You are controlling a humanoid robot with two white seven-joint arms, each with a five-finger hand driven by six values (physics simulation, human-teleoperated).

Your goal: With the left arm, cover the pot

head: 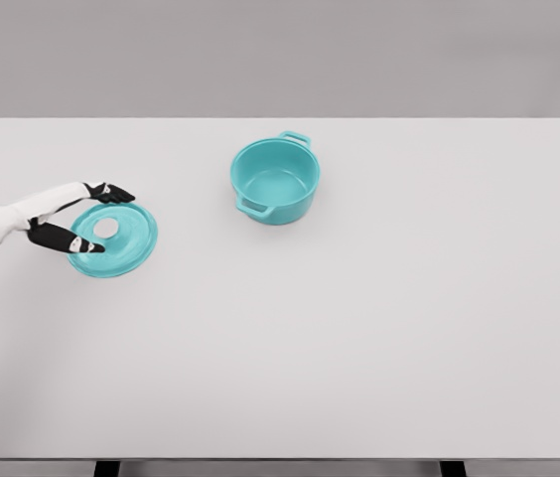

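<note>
Teal and glossy, the lid (113,239) lies between the fingers (111,193) of the left hand (79,219), which reach in from the worktop's left edge: one dark digit rests over the lid's far rim, another crosses its near edge toward the pale central knob. The fingers look spread around the lid and closing on it, touching it at both rim points, though whether the lid is already lifted or only pinched against the worktop (359,348) cannot be told from this view. Well away from the fingers, on their far right side and a little farther back, stands the matching teal pot (275,181), open, upright, with its two loop handles facing front-left and back-right. The right arm is not in view. The chief risk I judge is the hold itself: a thin, slick rim caught by only two fingertips could pivot or slip out during the carry, dropping the lid short of the pot. A second danger is a tilted arrival, where the lid's edge strikes the pot's rim and shoves or tips the pot instead of seating on it.
</note>
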